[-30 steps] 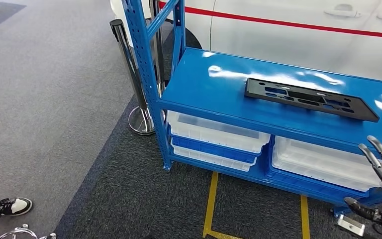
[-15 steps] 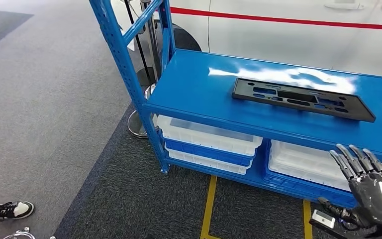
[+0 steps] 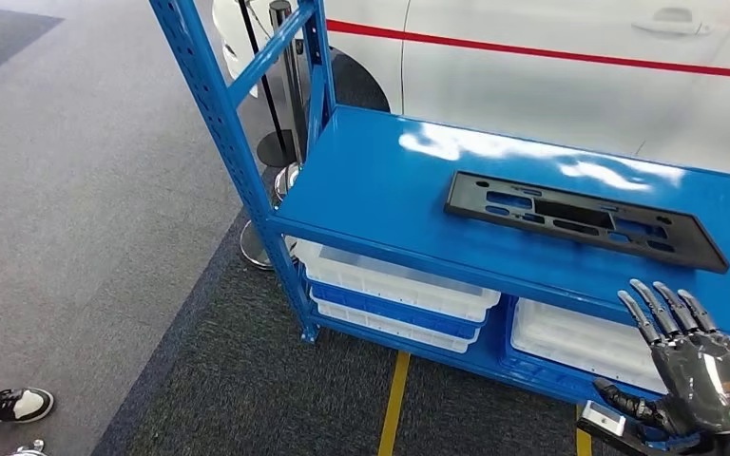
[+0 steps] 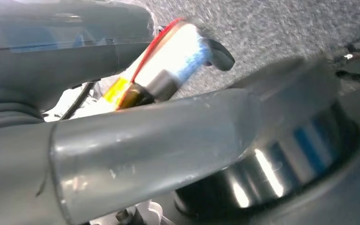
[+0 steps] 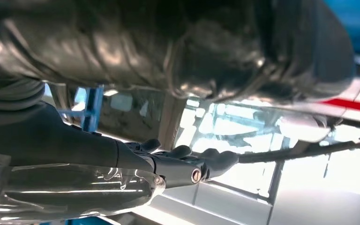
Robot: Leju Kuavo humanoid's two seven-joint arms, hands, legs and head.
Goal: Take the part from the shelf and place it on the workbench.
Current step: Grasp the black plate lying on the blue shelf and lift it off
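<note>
My right robot hand (image 3: 699, 366) hangs in front of the blue shelf (image 3: 380, 180), fingers spread, holding nothing. The black part (image 3: 582, 218) lies flat on the shelf's top board. White bins (image 3: 394, 280) sit below; I cannot see inside. My left robot hand's state I cannot tell

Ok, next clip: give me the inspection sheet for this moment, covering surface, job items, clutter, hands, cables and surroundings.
Surface: blue shelf, top level glossy, bare apart from the part.
Job's things: black flat part lies on the top level, untouched.
Clutter: white bins on the lower levels.
Robot hands: right robot hand open, fingers spread, raised in front of the shelf edge, holding nothing; left robot hand blurred, state unclear.
Cables: black wiring seen by the robot hands.
Surroundings: white car with red stripe behind the shelf; chrome stanchion; a person's shoe on the grey carpet; yellow floor tape.
</note>
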